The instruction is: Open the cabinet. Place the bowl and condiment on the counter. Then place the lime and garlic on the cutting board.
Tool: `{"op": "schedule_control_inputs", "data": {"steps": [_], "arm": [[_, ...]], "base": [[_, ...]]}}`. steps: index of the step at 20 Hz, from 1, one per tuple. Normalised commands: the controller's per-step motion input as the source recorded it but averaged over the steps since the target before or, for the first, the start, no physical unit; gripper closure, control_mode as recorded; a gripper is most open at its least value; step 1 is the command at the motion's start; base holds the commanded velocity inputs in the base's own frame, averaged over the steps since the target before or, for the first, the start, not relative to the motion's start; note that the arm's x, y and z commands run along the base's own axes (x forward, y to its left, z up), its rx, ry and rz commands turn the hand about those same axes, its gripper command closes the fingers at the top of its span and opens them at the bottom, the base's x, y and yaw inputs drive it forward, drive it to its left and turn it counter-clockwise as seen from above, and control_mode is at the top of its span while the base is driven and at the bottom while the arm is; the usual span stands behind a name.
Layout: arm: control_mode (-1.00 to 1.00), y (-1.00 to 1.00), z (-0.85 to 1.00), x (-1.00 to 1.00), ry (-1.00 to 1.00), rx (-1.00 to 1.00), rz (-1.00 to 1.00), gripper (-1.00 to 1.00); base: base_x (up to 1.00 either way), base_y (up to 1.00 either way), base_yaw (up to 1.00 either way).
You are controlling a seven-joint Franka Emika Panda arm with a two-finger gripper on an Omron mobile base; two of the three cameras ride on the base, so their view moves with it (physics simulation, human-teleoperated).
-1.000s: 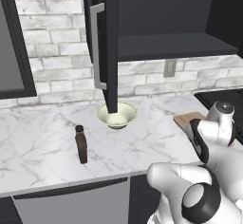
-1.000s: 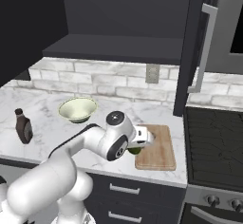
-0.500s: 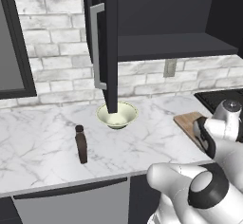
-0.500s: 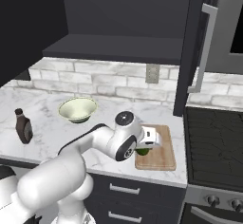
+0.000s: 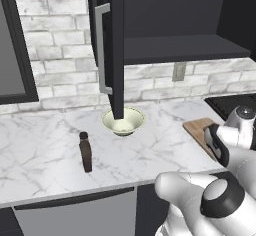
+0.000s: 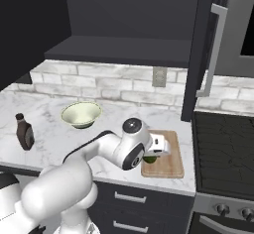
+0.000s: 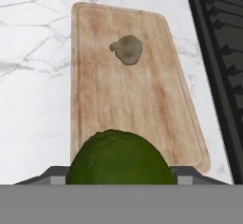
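Two finger tips flank the lime [image 7: 118, 157] — gripper [image 7: 118, 173] clasping it above the cutting board [image 7: 128, 99]; garlic [image 7: 127, 49] beyond.

The gripper [image 6: 151, 154] holds the lime [image 6: 149, 158] over the cutting board [image 6: 168, 159].

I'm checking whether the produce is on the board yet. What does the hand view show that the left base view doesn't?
Hand view alone: the garlic lying on the cutting board, and the lime close up at the bottom edge, over the board's near end. Left base view alone: the bowl and condiment standing on the counter under the open cabinet. Both share the board and the marble counter.
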Motion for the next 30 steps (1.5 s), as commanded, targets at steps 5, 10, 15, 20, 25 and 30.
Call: {"op": "schedule_control_inputs", "data": {"steps": [5, 10, 15, 20, 25, 30], "arm": [[-1.0, 0.0, -0.2, 0.01, 0.0, 0.0, 0.0, 1.0], [-1.0, -0.04, -0.06, 0.0, 0.0, 0.0, 0.0, 1.0], [-1.0, -0.1, 0.0, 0.0, 0.0, 0.0, 0.0, 1.0], [-1.0, -0.05, 0.0, 0.04, 0.0, 0.0, 0.0, 1.0], [-1.0, -0.02, 0.0, 0.12, 0.0, 0.0, 0.0, 1.0], [-1.0, -0.06, -0.01, 0.19, 0.0, 0.0, 0.0, 1.0]], "base": [[0.0, 0.0, 0.0], [0.0, 0.0, 0.0], [0.0, 0.0, 0.0], [0.0, 0.0, 0.0], [0.0, 0.0, 0.0], [0.0, 0.0, 0.0]]}}
